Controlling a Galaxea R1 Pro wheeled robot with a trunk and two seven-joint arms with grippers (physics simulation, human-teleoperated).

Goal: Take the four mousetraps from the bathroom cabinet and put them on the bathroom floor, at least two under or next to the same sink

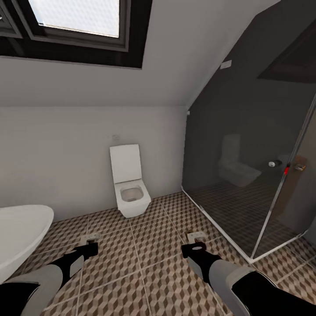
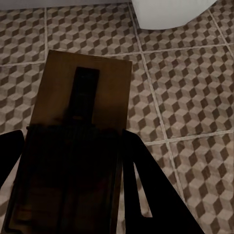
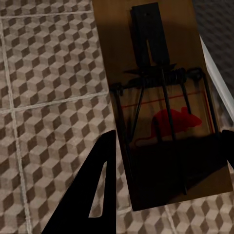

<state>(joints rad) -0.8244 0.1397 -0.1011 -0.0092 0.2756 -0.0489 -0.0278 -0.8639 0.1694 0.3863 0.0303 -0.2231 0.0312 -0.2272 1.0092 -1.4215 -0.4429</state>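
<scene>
Brown and beige cube-patterned tiles of the bathroom floor [image 1: 145, 245] are spreading beneath both arms. Each gripper is clamping a mousetrap. The left gripper [image 1: 91, 244] is reaching forward over the floor, its dark fingers [image 2: 146, 190] pressing on the near end of a tan wooden mousetrap [image 2: 85, 112] that is sticking out ahead of the fingertips, flat face toward the wrist camera. The right gripper [image 1: 194, 242] is holding a second mousetrap [image 3: 158, 97] the same way, its fingers [image 3: 97, 190] closing on the near end; this trap is showing a red mouse print and a black wire spring on its wooden face.

Ahead of the two grippers, a white toilet [image 1: 130, 184] is standing against the pale wall with its lid raised. Off to the outer side of the left gripper, the rim of a white sink [image 1: 24, 228] is curving into view. Beyond the right gripper, a dark glass shower enclosure [image 1: 250, 175] is standing on the floor, reflecting the toilet. A skylight window [image 1: 79, 17] is sitting high in the sloped ceiling.
</scene>
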